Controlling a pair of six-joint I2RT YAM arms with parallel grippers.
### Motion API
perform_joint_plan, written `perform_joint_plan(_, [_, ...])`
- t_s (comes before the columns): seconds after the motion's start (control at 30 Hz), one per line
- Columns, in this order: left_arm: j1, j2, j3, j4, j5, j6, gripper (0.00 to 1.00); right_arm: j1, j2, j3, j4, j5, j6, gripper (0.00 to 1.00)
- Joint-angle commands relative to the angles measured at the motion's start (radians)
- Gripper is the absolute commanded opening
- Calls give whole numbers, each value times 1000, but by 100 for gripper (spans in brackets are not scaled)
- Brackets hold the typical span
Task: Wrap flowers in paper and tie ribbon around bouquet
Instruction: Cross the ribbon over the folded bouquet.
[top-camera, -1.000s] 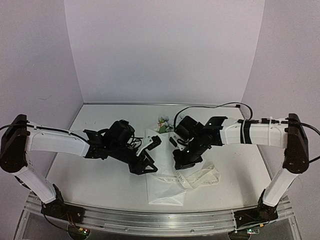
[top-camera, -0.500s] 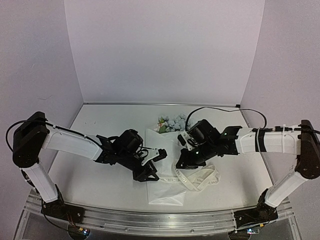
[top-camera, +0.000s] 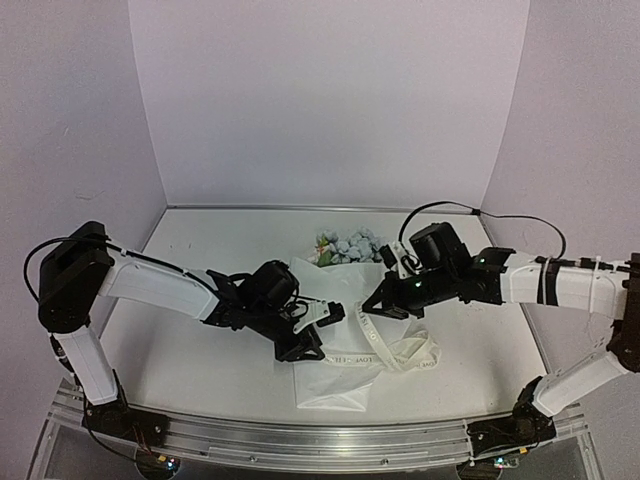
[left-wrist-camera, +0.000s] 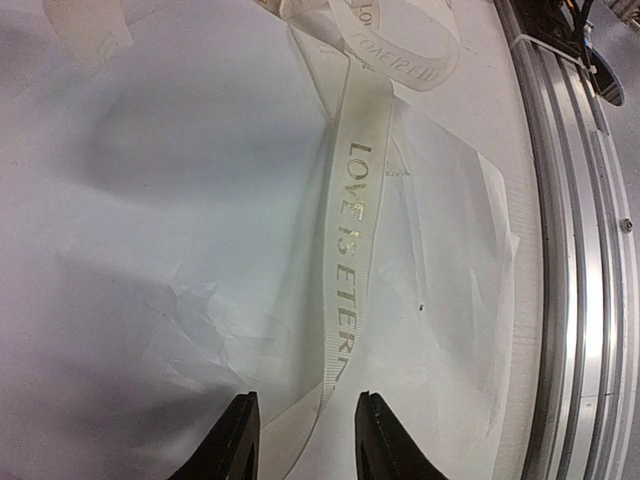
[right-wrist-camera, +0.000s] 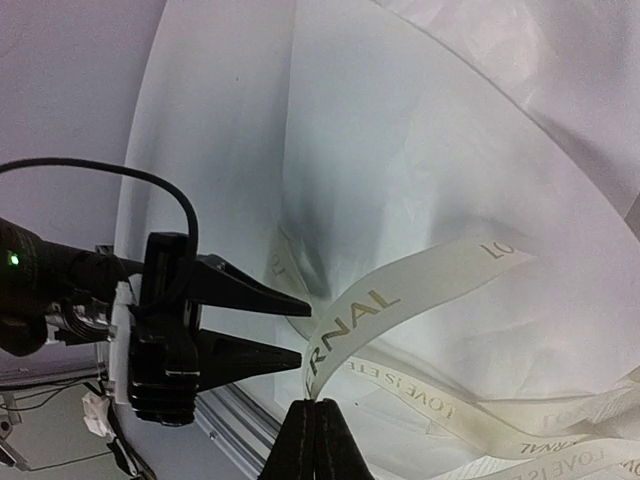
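you're at the tying step: the ribbon lies along the paper wrap, not yet knotted. your right gripper is pinched tight on one length of it, lifted off the sheet. your left gripper stands part open, jaws either side of the ribbon, gripping nothing. next, close there squarely. the paper holds the flowers, with the blooms out the far end.

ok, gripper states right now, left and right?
Left gripper: jaws open, straddling the ribbon, not gripping it.
Right gripper: jaws shut on the ribbon, holding it up.
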Motion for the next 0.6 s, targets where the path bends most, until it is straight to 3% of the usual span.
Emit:
perform_joint_plan(0.0, [-4, 12, 39, -2, -12, 17, 27, -53, -25, 25, 51, -75, 29, 0])
perform_joint_plan(0.1, [-5, 21, 45, -8, -19, 7, 19, -82, -16, 58, 54, -111, 32, 0])
perform_joint_plan(0.23, [-6, 21, 46, -17, -23, 2, 32, -134, 6, 124, 52, -173, 45, 0])
perform_joint_plan(0.33, [-6, 25, 46, -24, -34, 6, 34, -148, 32, 157, 54, -203, 58, 0])
perform_joint_plan(0.57, [-10, 53, 67, -39, -49, -1, 25, -149, 40, 152, 75, -216, 67, 0])
